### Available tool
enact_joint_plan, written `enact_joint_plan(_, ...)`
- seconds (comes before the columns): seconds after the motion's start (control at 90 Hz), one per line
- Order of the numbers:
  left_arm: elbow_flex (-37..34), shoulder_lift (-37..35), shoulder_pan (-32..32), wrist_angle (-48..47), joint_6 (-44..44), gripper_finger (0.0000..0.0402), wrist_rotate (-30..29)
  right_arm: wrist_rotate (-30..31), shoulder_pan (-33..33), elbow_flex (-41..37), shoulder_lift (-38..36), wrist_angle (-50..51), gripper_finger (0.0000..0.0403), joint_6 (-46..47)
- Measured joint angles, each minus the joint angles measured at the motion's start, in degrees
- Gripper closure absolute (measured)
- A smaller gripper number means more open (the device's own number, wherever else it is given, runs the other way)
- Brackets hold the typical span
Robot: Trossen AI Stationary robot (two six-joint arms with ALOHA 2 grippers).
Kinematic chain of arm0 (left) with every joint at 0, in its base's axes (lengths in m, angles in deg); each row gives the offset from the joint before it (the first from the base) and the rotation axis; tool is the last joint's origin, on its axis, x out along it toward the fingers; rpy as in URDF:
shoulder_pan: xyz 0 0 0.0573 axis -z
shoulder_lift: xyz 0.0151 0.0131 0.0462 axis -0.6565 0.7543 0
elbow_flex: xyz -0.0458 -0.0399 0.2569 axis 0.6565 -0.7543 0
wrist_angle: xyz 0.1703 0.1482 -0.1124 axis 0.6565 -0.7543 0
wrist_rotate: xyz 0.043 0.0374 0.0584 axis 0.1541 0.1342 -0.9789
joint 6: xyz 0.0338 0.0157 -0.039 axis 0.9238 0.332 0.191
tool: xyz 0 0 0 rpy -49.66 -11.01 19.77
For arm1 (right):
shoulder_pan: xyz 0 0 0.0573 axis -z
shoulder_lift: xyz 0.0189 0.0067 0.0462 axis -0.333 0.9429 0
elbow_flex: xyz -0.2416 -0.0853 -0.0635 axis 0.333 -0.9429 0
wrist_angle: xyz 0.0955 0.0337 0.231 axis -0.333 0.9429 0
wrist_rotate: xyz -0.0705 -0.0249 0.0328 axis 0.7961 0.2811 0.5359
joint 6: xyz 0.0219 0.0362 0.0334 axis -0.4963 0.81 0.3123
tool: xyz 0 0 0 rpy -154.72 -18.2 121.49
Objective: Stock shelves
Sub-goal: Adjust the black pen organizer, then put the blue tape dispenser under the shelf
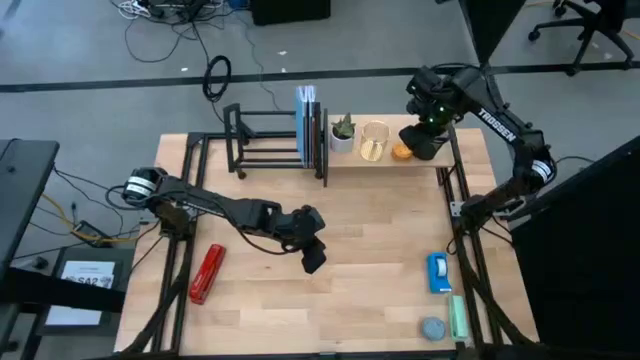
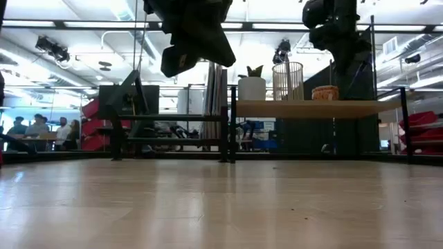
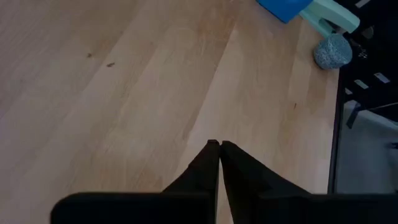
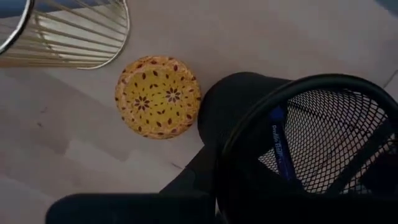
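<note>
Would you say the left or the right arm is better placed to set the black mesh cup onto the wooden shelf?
Right. The right gripper holds the black mesh cup above the wooden shelf, beside the yellow patterned bowl. The left gripper hangs shut and empty mid-table.

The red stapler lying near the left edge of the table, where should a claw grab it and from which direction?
Likely from straight above. The red stapler lies flat on the tabletop, its long axis running roughly front to back. Closing across its narrow width near the middle should balance it. The left claw, shut, is nearest.
</note>
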Motion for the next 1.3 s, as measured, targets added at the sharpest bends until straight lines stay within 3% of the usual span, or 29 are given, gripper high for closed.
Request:
enact_joint_plan(0.267,0.0,0.0,0.0,0.0,0.0,0.0402,0.0,1.7,0.3,0.0,0.0,0.0,0.0392,1.6)
enact_joint_plan(0.733,0.0,-0.1,0.0,0.1,0.0,0.0402,0.2,-0.3,0.0,1.7,-0.6,0.0,0.0274,1.8)
enact_joint_plan(1.0,4.4,-0.2,0.0,-2.0,1.7,0.0402,-2.1,1.7,-2.6,7.8,-4.5,0.0,0.0274,4.5)
enact_joint_plan(1.167,8.2,-0.2,0.0,-4.9,2.8,0.0402,-5.7,1.5,-8.5,11.4,-9.9,0.0,0.0282,9.4)
enact_joint_plan(1.3,10.8,-0.2,-0.1,-6.3,2.8,0.0402,-8.4,1.4,-18.6,12.1,-14.2,0.1,0.0288,15.1)
